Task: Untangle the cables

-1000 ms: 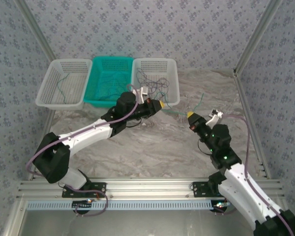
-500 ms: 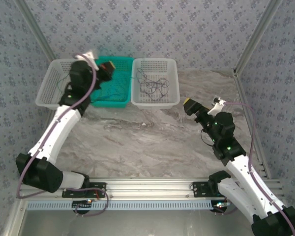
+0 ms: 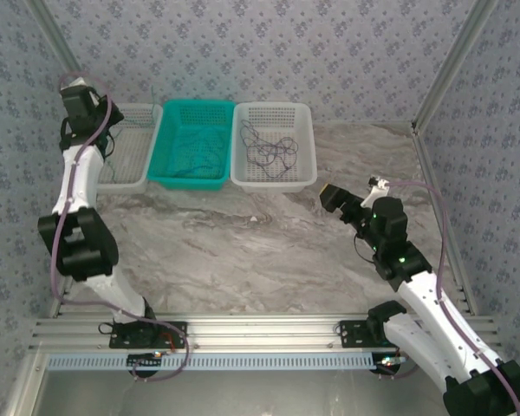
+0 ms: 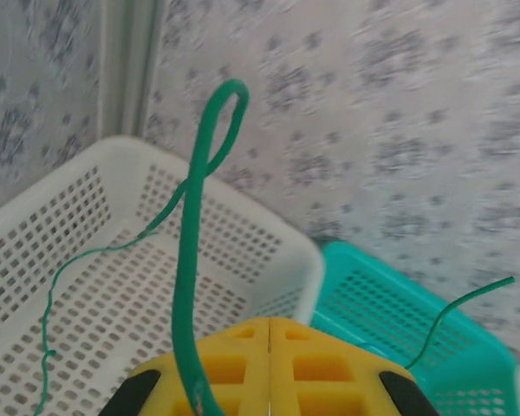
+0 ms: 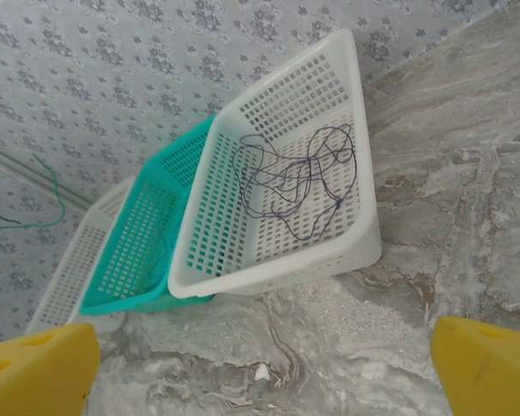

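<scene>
wire [image 4: 187, 286], thin, green, looped, pinched in left jaws; right jaws spread wide

Seen from above, my left arm [image 3: 73, 178] and right arm [image 3: 426, 299] wear smooth white shells between chunky black joint housings [image 3: 78, 247], with a thick purple cable [image 3: 53, 264] looping along each. Black base plates [image 3: 144, 333] anchor me at six o'clock. My left gripper [image 4: 269, 364] ends in bright yellow fingers [image 4: 321, 360] moulded with square recesses; my right gripper [image 5: 260, 368] carries matching yellow fingers [image 5: 485, 364], plain and blocky.

Floral-patterned walls [image 3: 269, 43], marble tabletop [image 3: 243, 260]
</scene>
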